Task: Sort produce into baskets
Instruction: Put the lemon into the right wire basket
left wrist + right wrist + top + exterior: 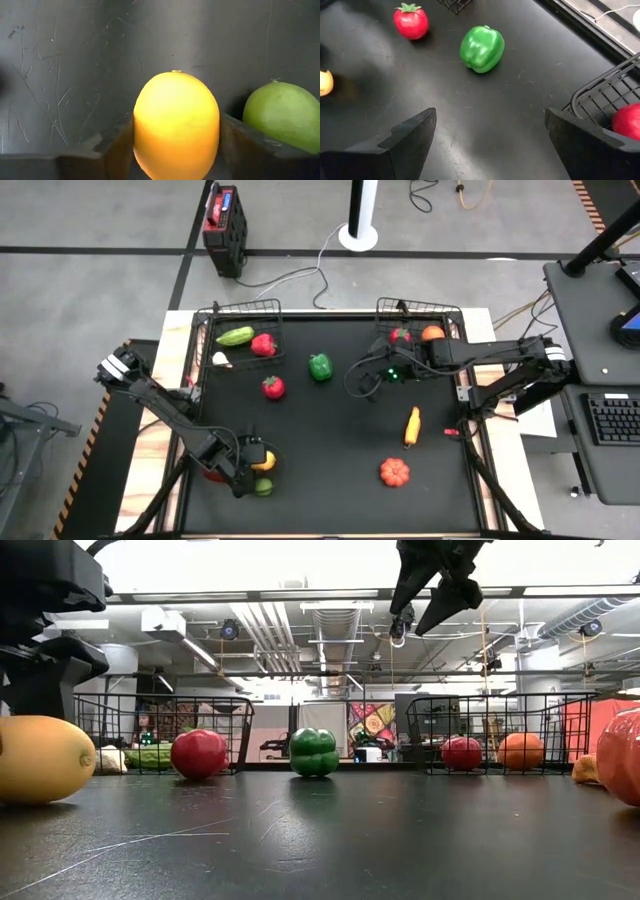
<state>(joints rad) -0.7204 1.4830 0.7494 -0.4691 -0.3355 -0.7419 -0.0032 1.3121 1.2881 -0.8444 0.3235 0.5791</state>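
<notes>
A yellow lemon [176, 125] lies on the black table [330, 480] near its front left corner, between the fingers of my left gripper [257, 464]. A green lime [285, 115] lies right beside it. My right gripper [490, 145] hangs open and empty high over the table's middle right, in front of the right basket [420, 308]. That basket holds a red piece [400, 335] and an orange one [432, 333]. The left basket [240, 315] holds a green piece, a red one and a white one. My left gripper pinches the lemon by its two long sides [140, 145], one finger on each. The fingers [245, 150] slant steeply down from the table's near left and lie along the lemon. The lemon rests on the table [40, 760], its pointed end away from the gripper.
Loose on the table lie a red tomato [273, 387], a green bell pepper [320, 366], an orange-yellow carrot-like piece [412, 425] and a red-orange pumpkin-like piece [394, 472]. A red piece [213, 475] shows under the left arm. A cable loops beside the right gripper.
</notes>
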